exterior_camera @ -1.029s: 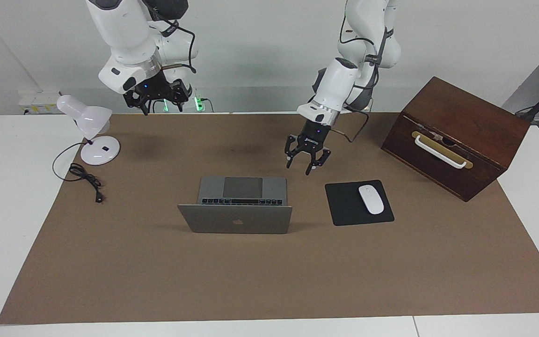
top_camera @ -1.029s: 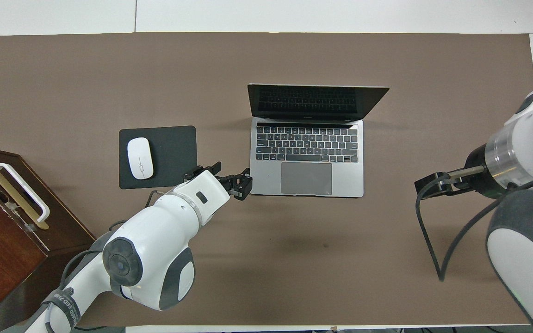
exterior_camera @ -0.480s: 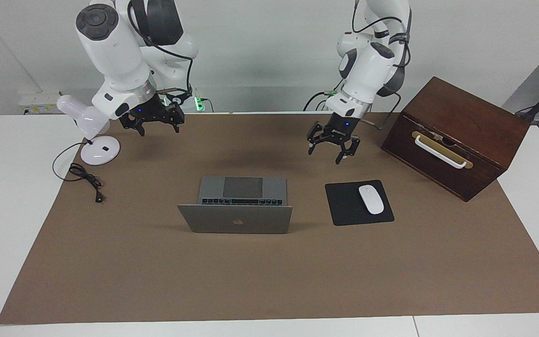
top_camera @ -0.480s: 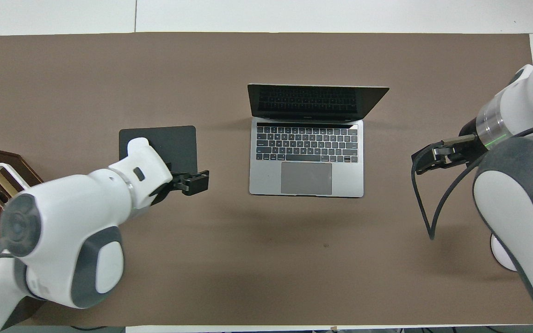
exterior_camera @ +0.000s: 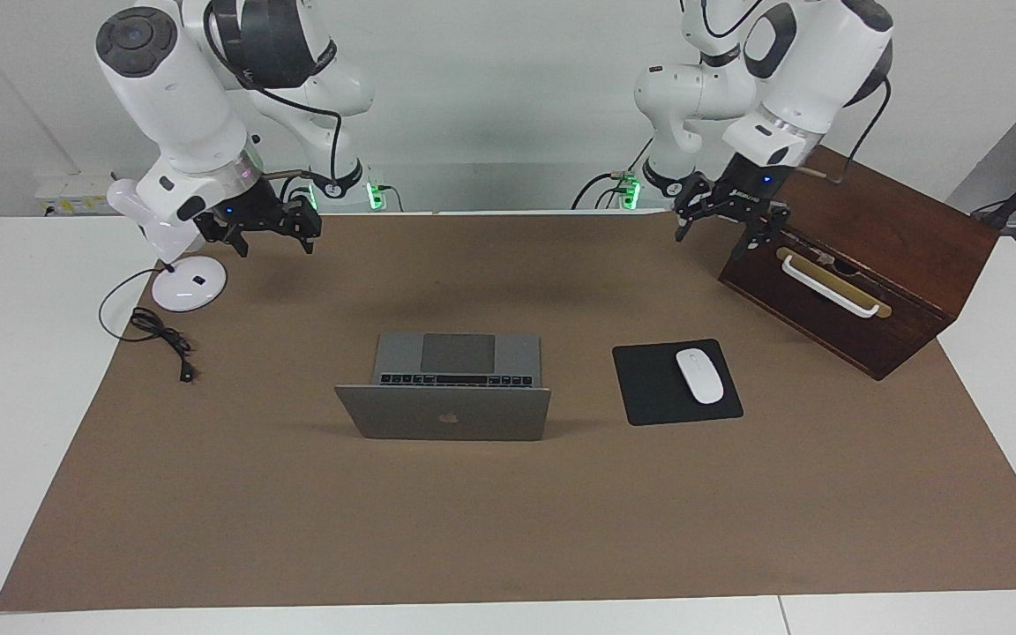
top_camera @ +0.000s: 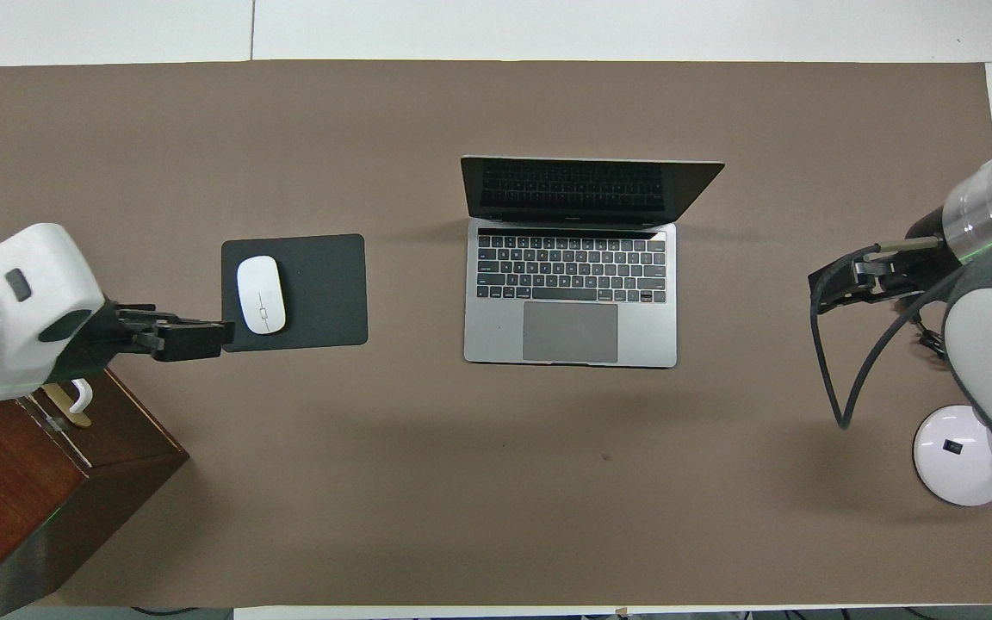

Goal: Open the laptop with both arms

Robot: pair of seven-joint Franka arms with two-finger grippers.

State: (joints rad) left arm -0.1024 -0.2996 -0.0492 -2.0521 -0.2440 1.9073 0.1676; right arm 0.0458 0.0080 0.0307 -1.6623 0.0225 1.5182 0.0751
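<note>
Mid-table, the laptop [exterior_camera: 455, 388] stands open; left gripper [exterior_camera: 724, 220] hangs spread wide and empty beside the wooden box [exterior_camera: 861, 256], right gripper [exterior_camera: 265, 231], grip unreadable, by the lamp [exterior_camera: 175, 256].

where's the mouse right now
The mouse lies on the black mouse pad, beside the open laptop toward the left arm's end of the table, farther from the robots than the wooden box.

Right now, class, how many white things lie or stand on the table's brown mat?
2: the mouse on the black pad beside the laptop, and the lamp at the right arm's end.
</note>
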